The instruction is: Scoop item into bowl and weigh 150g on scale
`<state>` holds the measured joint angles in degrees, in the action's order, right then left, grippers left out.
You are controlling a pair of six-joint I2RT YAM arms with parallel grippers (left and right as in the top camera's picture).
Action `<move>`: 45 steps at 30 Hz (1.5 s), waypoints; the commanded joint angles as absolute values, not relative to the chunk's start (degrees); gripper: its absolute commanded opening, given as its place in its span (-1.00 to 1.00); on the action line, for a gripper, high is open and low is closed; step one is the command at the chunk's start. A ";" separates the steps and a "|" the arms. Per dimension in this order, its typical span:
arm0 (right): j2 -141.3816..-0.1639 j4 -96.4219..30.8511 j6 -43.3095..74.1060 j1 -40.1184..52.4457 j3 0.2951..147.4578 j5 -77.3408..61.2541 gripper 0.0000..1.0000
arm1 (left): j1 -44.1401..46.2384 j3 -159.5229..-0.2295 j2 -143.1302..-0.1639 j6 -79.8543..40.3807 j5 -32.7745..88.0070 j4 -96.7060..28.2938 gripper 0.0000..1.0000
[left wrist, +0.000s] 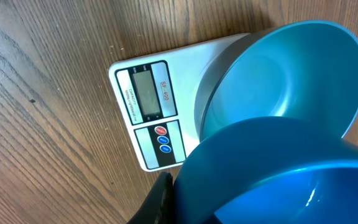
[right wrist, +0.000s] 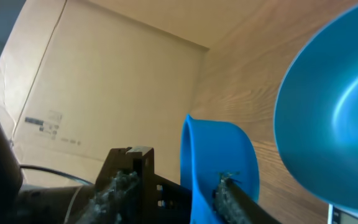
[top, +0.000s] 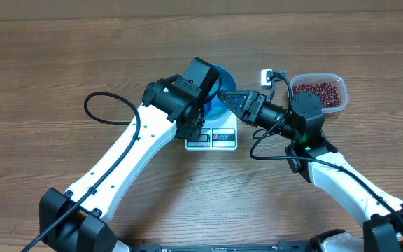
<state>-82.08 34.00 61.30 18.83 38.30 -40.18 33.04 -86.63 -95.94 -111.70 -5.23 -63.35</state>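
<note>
Teal bowl sits on the scale, at the end away from the display, empty as far as it shows. A blue scoop fills the foreground over the scale's button corner. Left claw is fully closed. Only one dark finger shows at the scoop's edge, so I judge it's holding the scoop; the grip point itself is out of frame. Wood worktop lies around the scale.

Right wrist: right claw is part open with the scoop's cup between the fingers. One finger sits at the cup wall, with a gap showing on the other side, so it's not clamped. The bowl is just beyond the cup. Can't see the handle, so the scoop's long axis is unclear.

Overhead: both claws meet over the scale's far end at the bowl rim. The beans are in a clear tub, well right of the scale and behind the right claw, which points away from them. The right arm is clearly nearer the tub. My read is a scoop handover, left to right. The next move depends on the right claw taking a firm hold, then swinging away from the scale towards the tub. No scooping or weighing done yet.
</note>
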 commanded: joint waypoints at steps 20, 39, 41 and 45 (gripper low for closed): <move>-81.95 33.76 60.99 19.07 39.35 -39.68 -0.75 | 33.41 -87.39 -96.33 -108.12 -6.59 -60.82 -0.91; -81.95 33.76 60.95 19.07 39.35 -39.94 -0.54 | 33.41 -87.39 -96.33 -104.14 -6.59 -58.19 -0.91; -81.95 33.78 60.71 19.07 39.35 -39.94 -0.59 | 33.41 -87.39 -96.33 -104.09 -6.59 -58.28 -0.92; -81.95 33.76 59.90 19.07 39.35 -39.99 -0.63 | 33.41 -87.39 -96.33 -104.12 -6.59 -58.89 -0.91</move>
